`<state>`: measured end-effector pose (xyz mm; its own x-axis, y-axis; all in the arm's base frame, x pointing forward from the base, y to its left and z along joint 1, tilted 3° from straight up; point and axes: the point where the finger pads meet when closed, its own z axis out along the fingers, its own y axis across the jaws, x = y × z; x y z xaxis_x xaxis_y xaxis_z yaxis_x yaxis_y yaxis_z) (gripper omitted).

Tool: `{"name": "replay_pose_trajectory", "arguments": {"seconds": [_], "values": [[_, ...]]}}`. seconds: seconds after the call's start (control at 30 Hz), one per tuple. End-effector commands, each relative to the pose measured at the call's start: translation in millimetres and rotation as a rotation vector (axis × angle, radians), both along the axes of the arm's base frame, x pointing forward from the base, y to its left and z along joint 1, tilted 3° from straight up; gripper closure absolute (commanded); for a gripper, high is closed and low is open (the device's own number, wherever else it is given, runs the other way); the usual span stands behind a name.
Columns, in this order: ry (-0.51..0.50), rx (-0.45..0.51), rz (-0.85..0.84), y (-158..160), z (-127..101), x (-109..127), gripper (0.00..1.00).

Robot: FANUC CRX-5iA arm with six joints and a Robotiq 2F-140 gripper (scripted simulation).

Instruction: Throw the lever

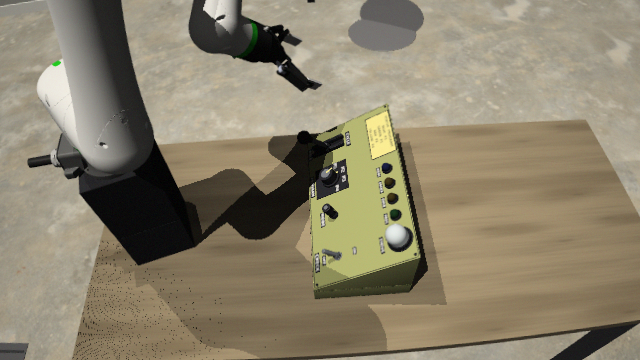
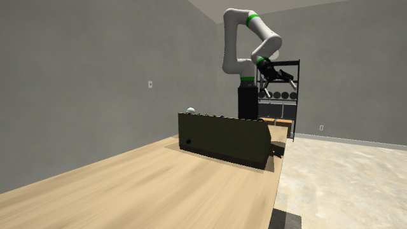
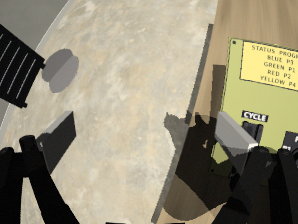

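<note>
Approach step, by the look of it: black two-finger gripper (image 1: 292, 60) hanging at upper centre of the top view, spread wide and empty, well apart from the olive-green box-shaped console (image 1: 367, 240) on the wooden table (image 1: 525, 225). Black ball-topped lever (image 1: 304, 136) jutting from the console's upper-left end, untouched. Next, probably: descending beside the knob, then nudging gently toward CYCLE without shifting the console.

You are looking at a bare workshop: grey walls, a mottled concrete floor (image 2: 334, 178), a wooden counter (image 2: 127, 191), and a black shelf rack (image 2: 298, 95) holding stores.
</note>
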<state>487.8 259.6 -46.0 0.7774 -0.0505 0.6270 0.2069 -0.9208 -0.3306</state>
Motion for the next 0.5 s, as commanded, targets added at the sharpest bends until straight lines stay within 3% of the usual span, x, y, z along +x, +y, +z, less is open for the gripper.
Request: {"name": "replay_pose_trajectory", "arguments": {"seconds": [0.0, 0.03, 0.1, 0.47], "values": [[-0.002, 0.0, -0.001, 0, 0, 0, 0.0], [-0.002, 0.0, -0.001, 0, 0, 0, 0.0], [-0.019, -0.08, -0.072, -33, -22, -19, 0.0], [-0.019, -0.08, -0.072, -33, -22, -19, 0.0]]}}
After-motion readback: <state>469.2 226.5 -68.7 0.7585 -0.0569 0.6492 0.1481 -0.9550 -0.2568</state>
